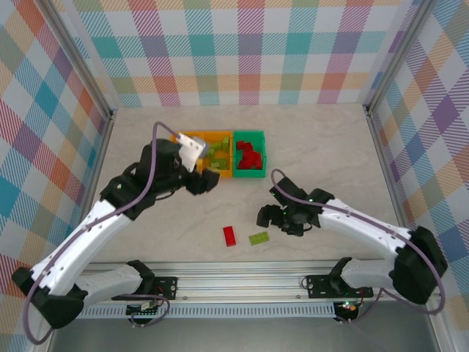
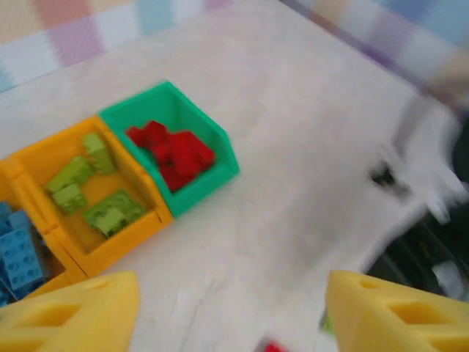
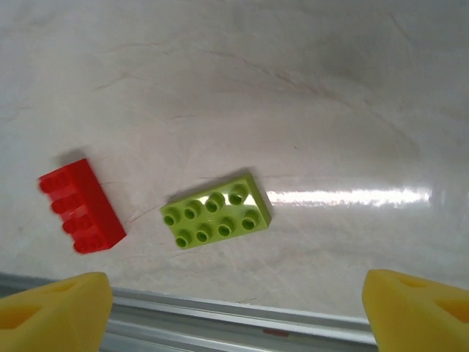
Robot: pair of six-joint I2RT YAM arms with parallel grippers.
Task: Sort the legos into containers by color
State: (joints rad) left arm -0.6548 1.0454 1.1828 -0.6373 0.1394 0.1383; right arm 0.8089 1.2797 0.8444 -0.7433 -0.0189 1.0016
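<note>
The containers stand in a row: a green bin (image 1: 250, 133) (image 2: 211, 181) with red legos (image 2: 172, 150), an orange bin (image 1: 218, 135) (image 2: 121, 243) with lime legos (image 2: 110, 213), and another orange bin (image 2: 33, 286) with blue legos (image 2: 18, 253), partly under my left wrist in the top view. My left gripper (image 1: 205, 182) (image 2: 231, 315) hovers open just in front of the bins, nothing between its yellow fingers (image 2: 73, 315). A loose red lego (image 1: 229, 235) (image 3: 80, 207) and a loose lime lego (image 1: 258, 237) (image 3: 216, 210) lie near the front edge. My right gripper (image 1: 277, 220) (image 3: 234, 315) is open above them, holding nothing.
An aluminium rail (image 1: 242, 273) (image 3: 220, 312) runs along the near table edge just past the loose legos. Checked walls (image 1: 242, 51) enclose the back and both sides. The right arm (image 1: 359, 231) shows blurred in the left wrist view.
</note>
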